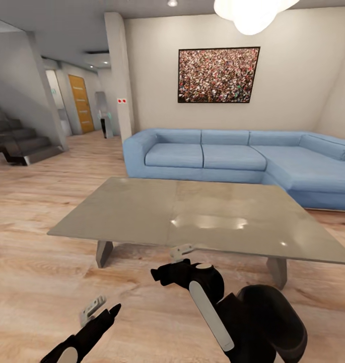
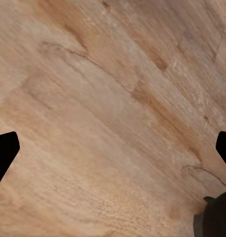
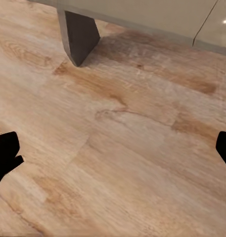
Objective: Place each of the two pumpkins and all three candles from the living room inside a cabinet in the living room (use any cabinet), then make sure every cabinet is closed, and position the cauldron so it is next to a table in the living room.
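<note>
Robot faces the grey table (image 1: 202,217) and blue sofa (image 1: 232,156), left gripper (image 2: 113,153) and right gripper (image 3: 113,153) both spread wide and empty over wood floor (image 1: 36,282); no pumpkins, candles, cauldron or cabinet in sight, so judged all steps remain.

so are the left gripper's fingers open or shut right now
Open. In the left wrist view the two dark fingers sit at opposite edges of the picture, with bare wooden floor between them and nothing held.
</note>
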Controlling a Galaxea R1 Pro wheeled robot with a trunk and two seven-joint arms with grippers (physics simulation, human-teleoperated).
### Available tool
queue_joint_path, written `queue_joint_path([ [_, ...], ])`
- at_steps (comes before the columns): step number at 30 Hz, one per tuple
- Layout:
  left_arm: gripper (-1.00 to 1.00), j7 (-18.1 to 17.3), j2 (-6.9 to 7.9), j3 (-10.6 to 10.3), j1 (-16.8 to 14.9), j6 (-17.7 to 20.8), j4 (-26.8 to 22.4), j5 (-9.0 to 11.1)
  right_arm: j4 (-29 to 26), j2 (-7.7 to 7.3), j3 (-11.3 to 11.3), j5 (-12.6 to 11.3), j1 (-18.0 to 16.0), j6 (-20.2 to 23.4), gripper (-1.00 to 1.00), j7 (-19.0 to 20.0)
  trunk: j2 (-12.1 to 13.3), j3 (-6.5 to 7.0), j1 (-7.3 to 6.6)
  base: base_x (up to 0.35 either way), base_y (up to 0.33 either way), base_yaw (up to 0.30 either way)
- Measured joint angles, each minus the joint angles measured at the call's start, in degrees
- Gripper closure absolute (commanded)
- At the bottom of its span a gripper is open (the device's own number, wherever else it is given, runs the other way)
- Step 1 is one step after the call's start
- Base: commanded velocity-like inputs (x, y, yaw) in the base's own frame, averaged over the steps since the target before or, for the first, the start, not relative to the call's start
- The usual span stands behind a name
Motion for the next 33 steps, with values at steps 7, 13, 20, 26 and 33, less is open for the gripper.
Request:
queue_joint_path([
  [7,-1.00,0.1,0.13,0.1,0.5,-1.1,0.0,0.0,0.1,0.07,0.1,0.0,0.0,0.0,-1.00,-1.6,0.0,0.00,0.02,-0.243,-0.144,0.296],
  [13,-1.00,0.1,0.18,0.2,0.7,-1.2,0.0,0.0,0.2,0.14,0.2,0.0,0.0,0.0,-1.00,-2.1,0.0,0.00,0.02,-0.285,-0.189,0.296],
  [20,-1.00,0.0,0.19,0.2,0.9,-1.3,0.0,0.1,0.5,0.16,0.1,0.0,0.0,0.0,-1.00,-2.2,0.0,0.00,0.00,-0.178,-0.132,0.296],
  [26,-1.00,-0.1,0.17,0.3,1.1,-1.3,0.0,0.1,0.5,0.17,0.0,0.0,0.0,0.0,-1.00,-2.2,0.0,0.00,-0.01,-0.023,-0.017,0.296],
  [33,-1.00,-0.6,0.29,0.3,1.1,-1.3,0.0,0.2,0.6,0.17,-0.1,0.1,0.0,0.0,-1.00,-2.1,0.0,0.00,-0.01,-0.002,-0.001,0.296],
])
